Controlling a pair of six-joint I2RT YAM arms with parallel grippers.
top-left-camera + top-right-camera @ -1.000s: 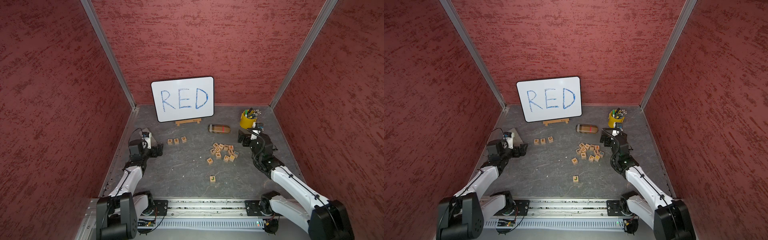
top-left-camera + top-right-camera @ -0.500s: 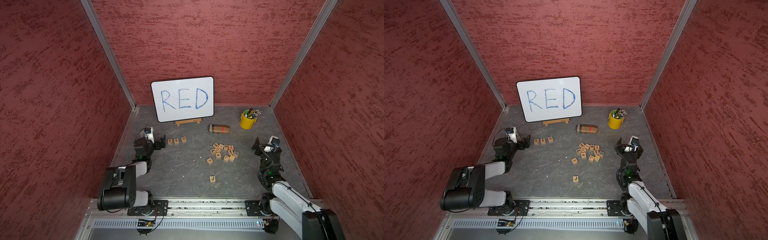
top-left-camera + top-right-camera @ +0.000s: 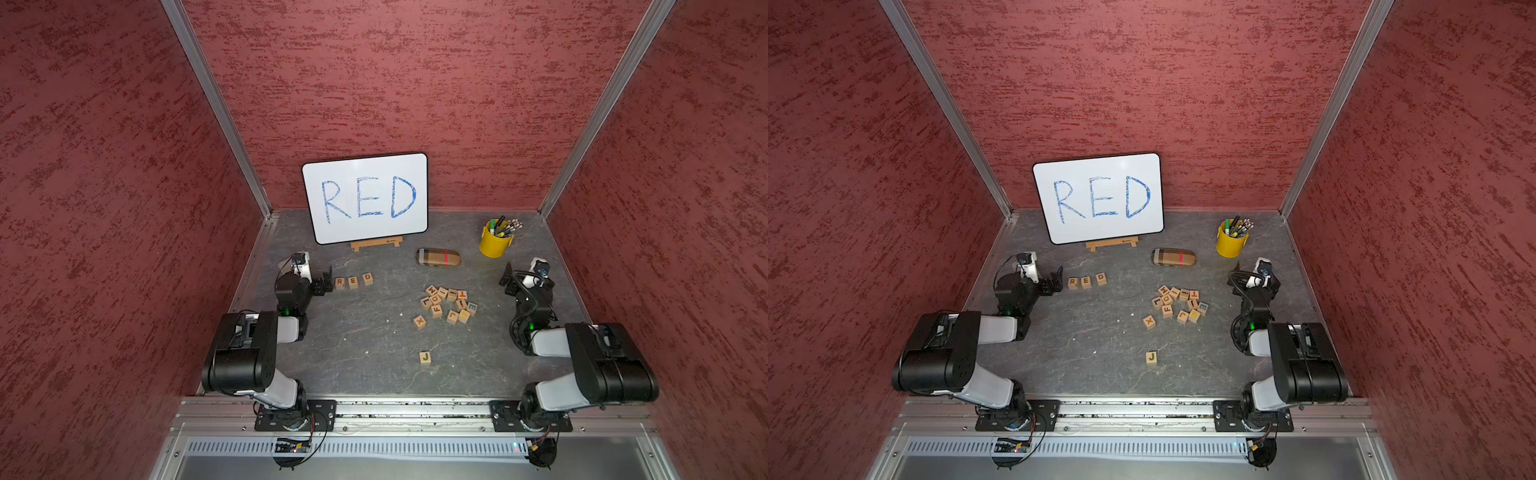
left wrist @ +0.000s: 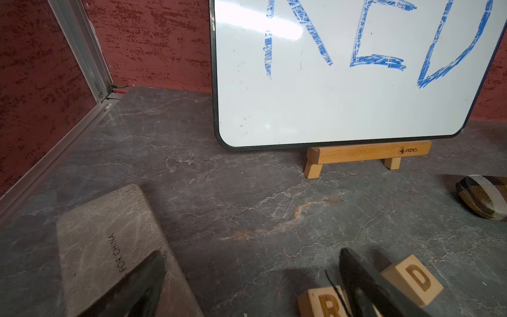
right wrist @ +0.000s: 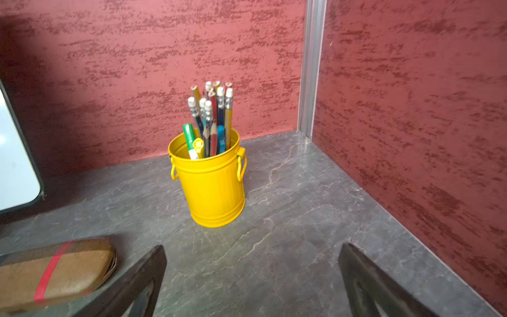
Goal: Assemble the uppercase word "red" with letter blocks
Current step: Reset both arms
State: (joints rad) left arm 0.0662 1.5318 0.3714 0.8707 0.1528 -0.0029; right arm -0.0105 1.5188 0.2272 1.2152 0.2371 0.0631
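**Three blocks spell RED; both grippers empty and spread wide**

Three light-wood letter blocks (image 3: 353,281) sit in a row on the grey table (image 3: 365,345), in front of the whiteboard and off to its left. They are the R block (image 3: 339,283), the E block (image 3: 1086,281) and the D block (image 3: 368,278), which sits slightly apart and turned. In both top views about a dozen loose blocks (image 3: 444,305) lie clustered mid-table, one of them a blue-lettered E block (image 3: 471,308). An X block (image 3: 419,321) lies at the cluster's edge and a single J block (image 3: 424,357) lies nearer the rail.

One whiteboard (image 3: 365,199), lettered RED in blue, leans on one wooden stand (image 3: 376,244). One plaid pencil case (image 3: 438,257) lies closed.

One yellow bucket (image 5: 216,189) holds a bunch of eraser-tipped pencils (image 5: 216,104), packed too tightly to count, and a green marker (image 5: 189,134).

The left gripper (image 4: 252,252) is low, its fingers spread wide with nothing between them. One finger is over a grey slab printed FOR CHINA (image 4: 109,233), and the other is just beside the R block and hides the E block in the wrist view. Neither finger touches them.

The right gripper (image 5: 253,247) is also spread wide and empty, facing the bucket and well apart from the row.
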